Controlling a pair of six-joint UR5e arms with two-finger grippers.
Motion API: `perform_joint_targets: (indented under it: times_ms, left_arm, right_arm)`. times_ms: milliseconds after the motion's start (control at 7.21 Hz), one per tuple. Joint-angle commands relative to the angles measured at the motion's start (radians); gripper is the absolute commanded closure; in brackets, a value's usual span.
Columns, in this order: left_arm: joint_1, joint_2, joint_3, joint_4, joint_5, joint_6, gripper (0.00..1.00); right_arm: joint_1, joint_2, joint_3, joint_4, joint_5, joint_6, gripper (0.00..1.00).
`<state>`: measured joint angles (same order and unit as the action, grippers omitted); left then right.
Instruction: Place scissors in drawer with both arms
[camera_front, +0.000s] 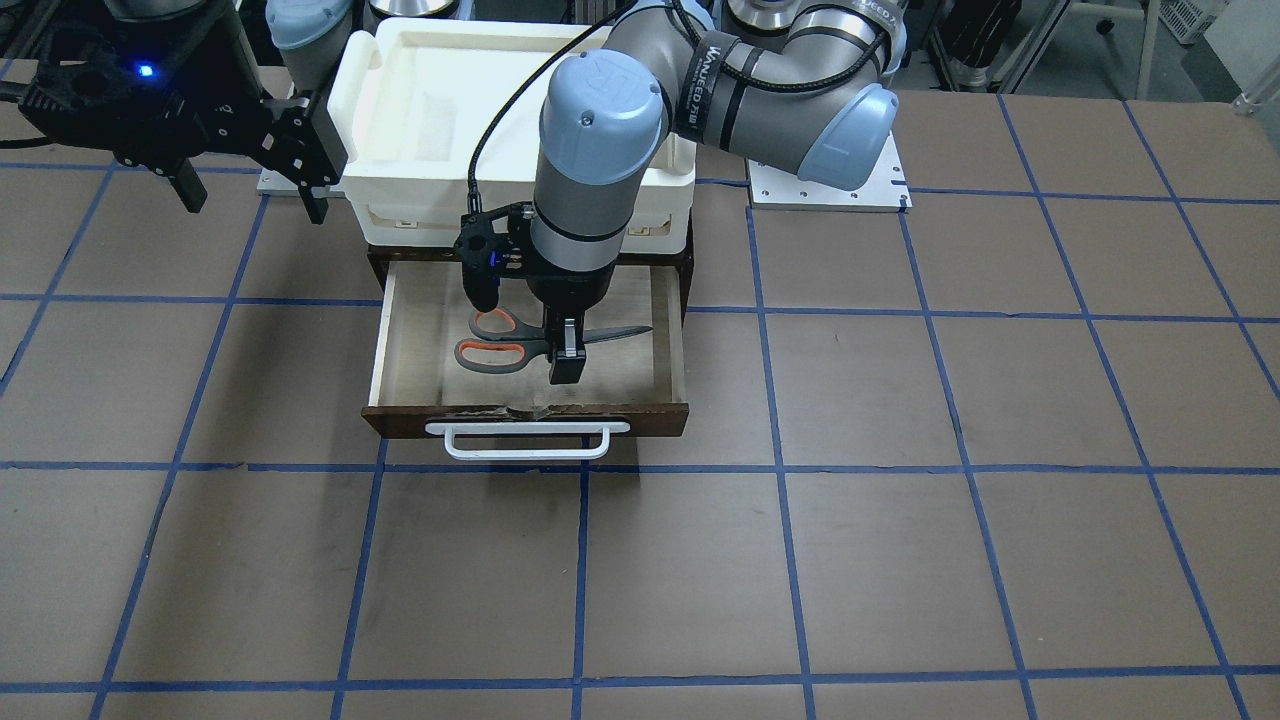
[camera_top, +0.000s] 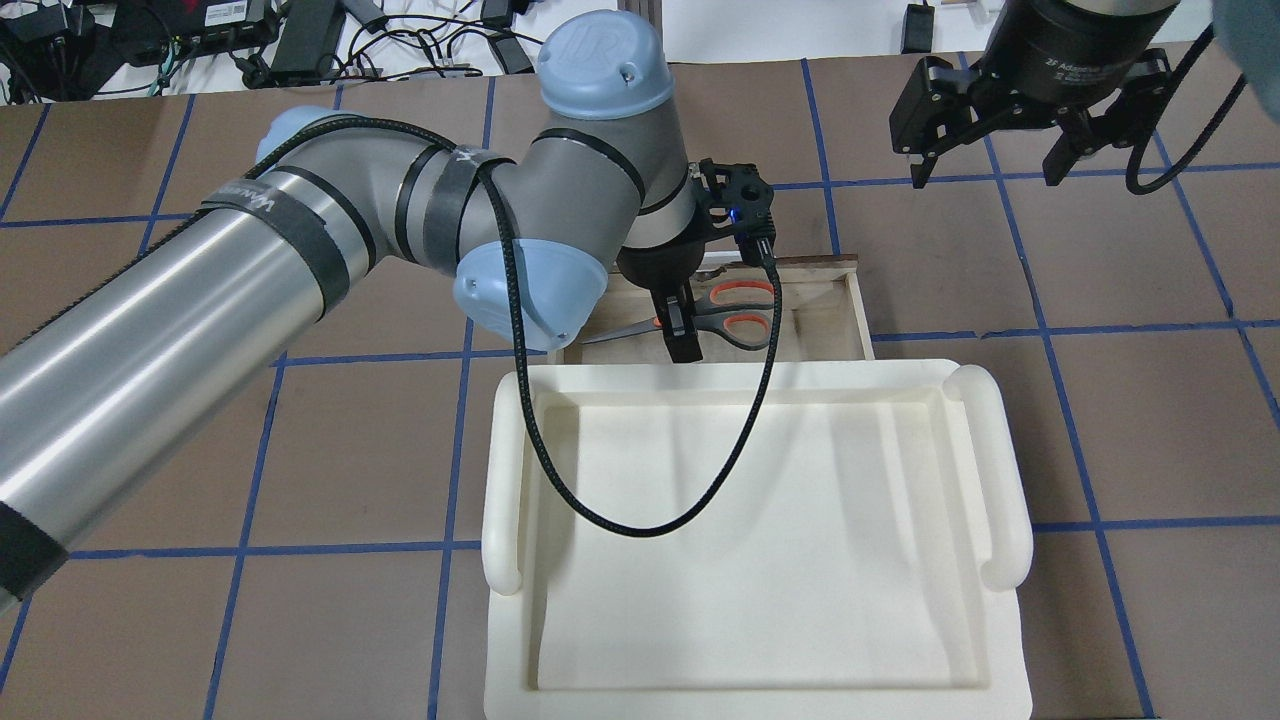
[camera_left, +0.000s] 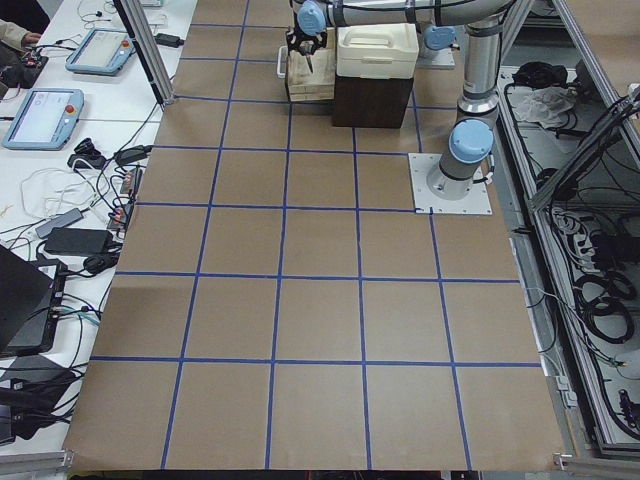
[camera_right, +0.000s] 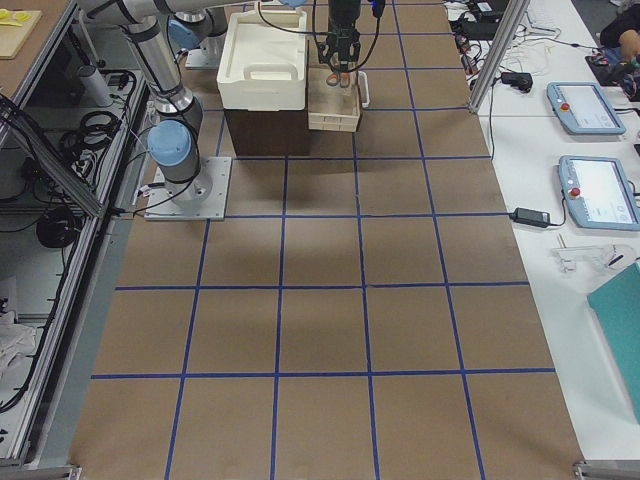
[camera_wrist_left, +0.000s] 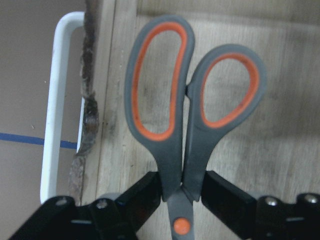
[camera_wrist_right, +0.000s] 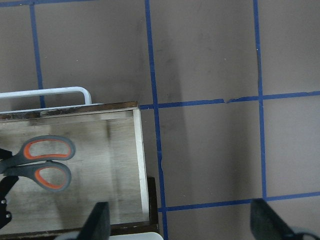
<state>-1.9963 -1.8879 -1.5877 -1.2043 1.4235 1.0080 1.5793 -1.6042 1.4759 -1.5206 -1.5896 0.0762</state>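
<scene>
Since the front-facing camera shows most, I count there one drawer (camera_front: 383, 335) pulled open beneath one cream tray (camera_front: 400, 150), one pair of scissors (camera_front: 497, 342) inside it, and two grippers. The blade tip lies near one side wall without touching; the loops have more room to the other. Overhead, the left gripper (camera_top: 684, 338) hangs just beside the tray's edge, while the right gripper (camera_top: 985, 172) is well apart over the table (camera_top: 1100, 270). On the left wrist camera, the left fingers (camera_wrist_left: 142, 192) are clenched on the scissors' neck; a strip of floor separates the loops from the front wall and white handle (camera_wrist_left: 54, 100). On the right wrist camera, the right fingers (camera_wrist_right: 100, 222) stand wide apart, holding nothing.
</scene>
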Motion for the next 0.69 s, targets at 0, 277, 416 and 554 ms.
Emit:
perform_joint_targets:
  times_ms: [0, 277, 416, 554]
  left_arm:
    - [-0.01, -0.022, -0.009, 0.005, 0.0, 0.001, 0.86]
    - [-0.024, -0.034, -0.018, 0.005, 0.002, -0.005, 0.42]
    - [-0.026, -0.031, -0.018, 0.011, 0.002, -0.006, 0.26]
    - [-0.026, -0.03, -0.017, 0.014, 0.003, -0.005, 0.2]
  right_arm:
    - [-0.001, 0.004, 0.003, -0.019, 0.034, 0.0, 0.0]
    - [0.001, 0.004, 0.003, -0.021, 0.037, 0.005, 0.0]
    - [0.001, 0.007, 0.003, -0.023, 0.039, 0.004, 0.0]
    - [0.002, 0.009, 0.013, -0.021, 0.039, 0.004, 0.0]
